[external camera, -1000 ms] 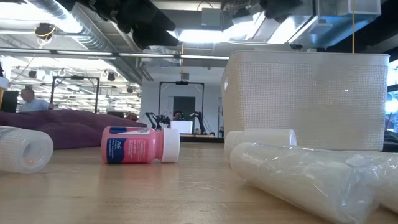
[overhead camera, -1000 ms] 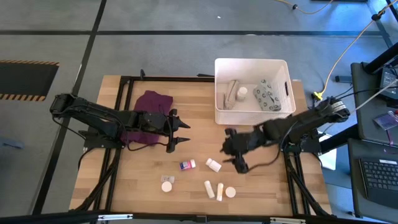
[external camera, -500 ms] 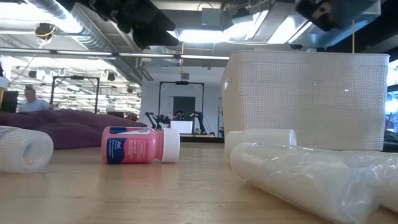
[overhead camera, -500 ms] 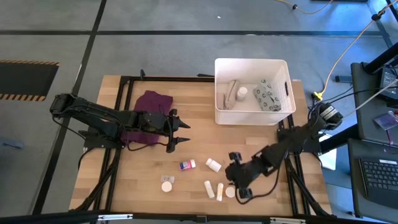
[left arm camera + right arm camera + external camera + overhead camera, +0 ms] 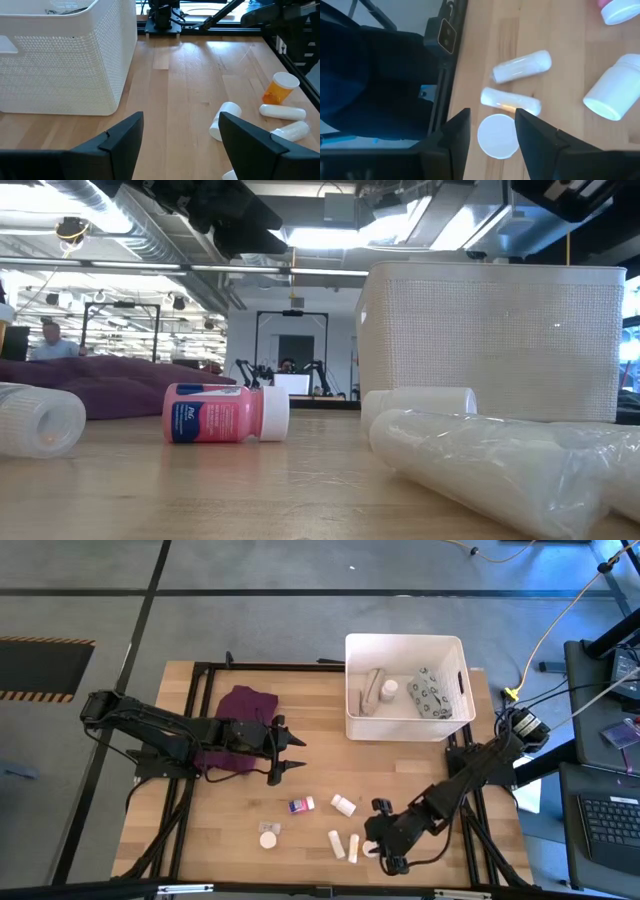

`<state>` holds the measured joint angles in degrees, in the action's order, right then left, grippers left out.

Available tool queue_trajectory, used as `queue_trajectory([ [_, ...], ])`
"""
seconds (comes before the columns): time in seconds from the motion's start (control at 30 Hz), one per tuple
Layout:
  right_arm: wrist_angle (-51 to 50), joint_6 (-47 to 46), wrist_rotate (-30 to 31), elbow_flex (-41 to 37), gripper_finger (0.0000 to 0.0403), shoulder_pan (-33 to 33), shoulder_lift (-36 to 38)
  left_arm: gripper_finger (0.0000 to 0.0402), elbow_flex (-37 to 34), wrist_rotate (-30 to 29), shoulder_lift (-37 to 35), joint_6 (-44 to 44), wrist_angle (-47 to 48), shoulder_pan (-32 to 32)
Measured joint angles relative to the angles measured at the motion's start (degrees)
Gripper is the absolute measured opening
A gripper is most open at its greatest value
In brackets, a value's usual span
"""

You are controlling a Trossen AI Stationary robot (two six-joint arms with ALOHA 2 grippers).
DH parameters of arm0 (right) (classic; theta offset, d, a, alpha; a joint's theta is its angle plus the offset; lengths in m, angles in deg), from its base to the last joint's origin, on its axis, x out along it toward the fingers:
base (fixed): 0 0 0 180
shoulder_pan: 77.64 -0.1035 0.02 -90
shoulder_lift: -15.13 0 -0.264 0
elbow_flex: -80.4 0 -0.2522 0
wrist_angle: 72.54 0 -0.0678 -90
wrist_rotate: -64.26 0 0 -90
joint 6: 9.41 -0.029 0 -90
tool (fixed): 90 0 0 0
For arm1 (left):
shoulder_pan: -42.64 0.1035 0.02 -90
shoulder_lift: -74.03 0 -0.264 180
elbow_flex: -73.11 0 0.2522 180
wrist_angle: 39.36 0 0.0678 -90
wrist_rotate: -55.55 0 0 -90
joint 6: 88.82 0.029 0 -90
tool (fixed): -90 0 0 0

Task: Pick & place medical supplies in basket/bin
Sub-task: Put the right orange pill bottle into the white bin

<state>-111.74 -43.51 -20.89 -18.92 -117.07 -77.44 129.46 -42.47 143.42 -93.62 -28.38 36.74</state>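
Loose supplies lie on the table's near half: a pink bottle (image 5: pixel 301 805), a white bottle (image 5: pixel 344 805), a round white container (image 5: pixel 268 838) and two white tubes (image 5: pixel 336 843) (image 5: pixel 353 846). An orange vial with a round white cap (image 5: pixel 280 87) stands on its base. My right gripper (image 5: pixel 492 117) hangs open above the vial, a finger on either side of its cap (image 5: pixel 497 136); in the high view this gripper (image 5: pixel 378 845) partly hides the vial. The white basket (image 5: pixel 400 638) at the back holds several supplies. My left gripper (image 5: pixel 296 754) waits open at centre left.
A purple folded cloth (image 5: pixel 243 710) lies under the left arm. The near table edge is just beyond my right gripper. Bare wood lies between the loose items and the basket's near wall (image 5: pixel 65 65). In the low view the pink bottle (image 5: pixel 225 412) and a tube (image 5: pixel 480 450) lie in front.
My right gripper has swung from below the basket toward the table's near edge, sinking and rolling about its own line as it went. It now slants down over the white-capped vial. Nothing on the table has shifted, and the left arm has kept still.
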Motion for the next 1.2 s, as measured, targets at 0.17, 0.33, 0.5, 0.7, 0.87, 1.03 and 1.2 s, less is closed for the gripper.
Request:
queue_trajectory([
  [0.17,0.01,0.00,0.02,0.00,0.0174,0.21,0.02,0.0251,0.00,0.00,0.00,0.00,-0.01,0.01],
  [0.33,-0.03,-0.06,0.04,0.00,0.0250,0.23,0.02,0.0251,0.00,0.00,0.00,0.00,-0.01,0.00],
  [0.5,-0.01,-0.33,0.04,0.00,0.0326,0.17,0.02,0.0251,0.00,0.00,0.00,0.00,-0.01,-0.02],
  [0.7,2.15,-5.59,0.49,0.04,0.0359,-0.87,0.08,0.0251,0.00,-0.02,0.00,0.00,-0.01,0.00],
  [0.87,-0.14,-6.66,4.19,0.08,0.0361,-1.30,-0.25,0.0251,0.00,-0.02,0.00,0.00,-0.02,-0.02],
  [1.03,-2.12,-4.59,5.74,0.11,0.0361,-1.30,-3.38,0.0251,0.00,-0.02,0.00,0.00,-0.03,0.01],
  [1.2,-1.85,-4.63,5.62,0.11,0.0361,-1.82,-7.26,0.0251,0.00,-0.02,0.00,0.00,-0.20,0.00],
])
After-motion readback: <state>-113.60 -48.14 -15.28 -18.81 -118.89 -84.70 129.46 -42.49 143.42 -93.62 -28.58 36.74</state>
